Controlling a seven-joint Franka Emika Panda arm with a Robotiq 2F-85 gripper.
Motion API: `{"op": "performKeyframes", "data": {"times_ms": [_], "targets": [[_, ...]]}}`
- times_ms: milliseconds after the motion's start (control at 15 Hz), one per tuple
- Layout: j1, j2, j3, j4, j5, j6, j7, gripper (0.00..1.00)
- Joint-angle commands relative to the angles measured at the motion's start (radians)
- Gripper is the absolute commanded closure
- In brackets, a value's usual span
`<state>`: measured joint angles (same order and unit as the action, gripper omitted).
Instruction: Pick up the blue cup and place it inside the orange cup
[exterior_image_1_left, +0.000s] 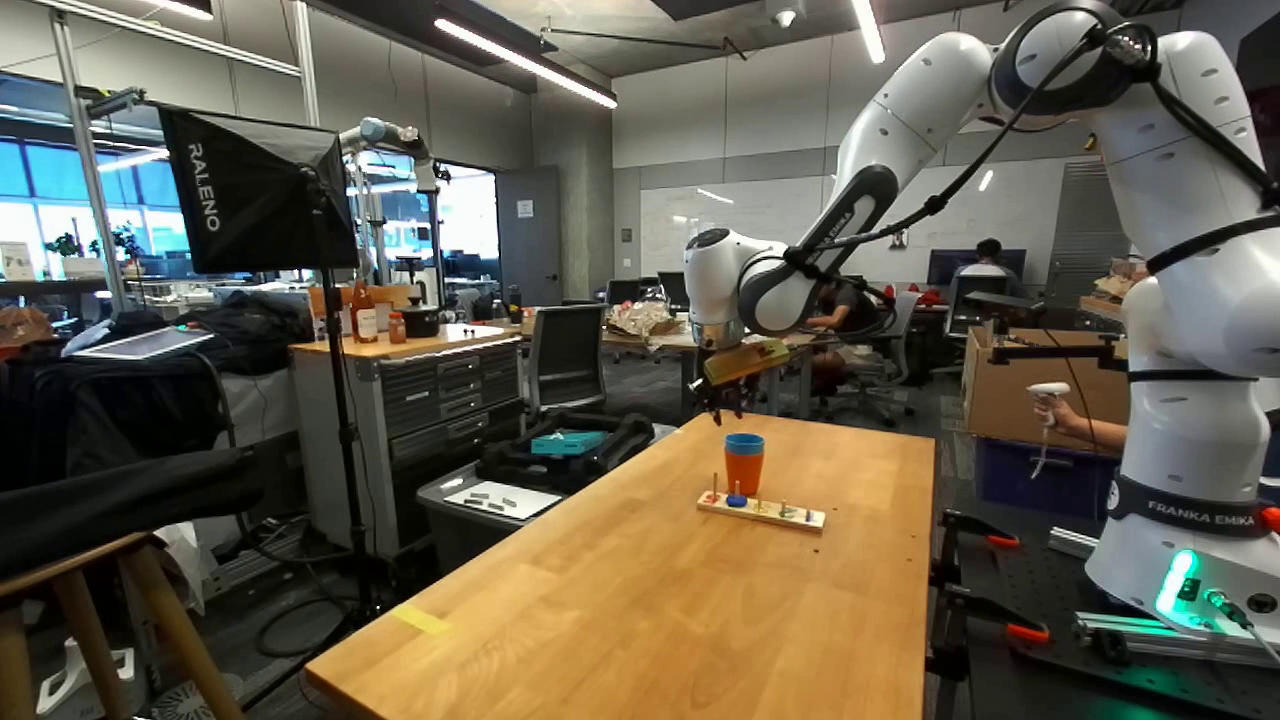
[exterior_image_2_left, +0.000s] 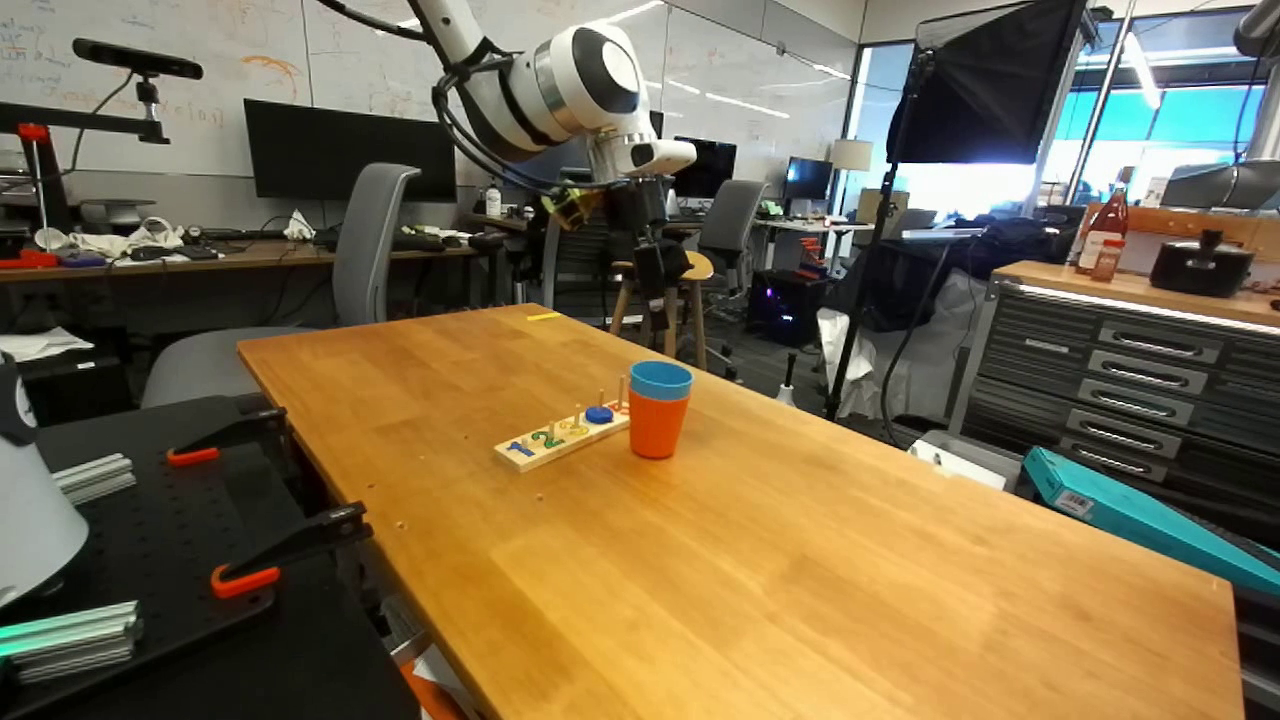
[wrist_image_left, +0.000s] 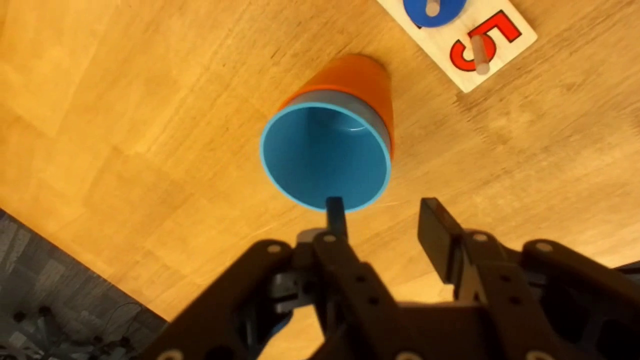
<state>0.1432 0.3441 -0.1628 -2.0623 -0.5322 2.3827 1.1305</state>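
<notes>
The blue cup sits nested inside the orange cup, with only its upper band showing above the orange rim. The stack stands upright on the table. Both cups also show in an exterior view, the blue cup above the orange cup. In the wrist view I look into the empty blue cup, with the orange cup around it. My gripper is open and holds nothing. In both exterior views, my gripper hangs above the stack, apart from it.
A wooden peg board with numbers and a blue ring lies right beside the cups. The wooden table carries them. A black case with a teal box stands beyond the table edge.
</notes>
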Motion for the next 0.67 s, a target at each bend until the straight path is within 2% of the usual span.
{"op": "performKeyframes", "data": {"times_ms": [0, 200, 400, 600], "targets": [[0.006, 0.015, -0.005, 0.029, -0.023, -0.019, 0.034, 0.23], [-0.003, -0.029, 0.038, 0.016, 0.051, -0.059, -0.046, 0.02], [-0.018, -0.082, 0.12, 0.028, 0.218, -0.155, -0.231, 0.0], [-0.021, -0.085, 0.167, 0.137, 0.37, -0.331, -0.379, 0.0]]}}
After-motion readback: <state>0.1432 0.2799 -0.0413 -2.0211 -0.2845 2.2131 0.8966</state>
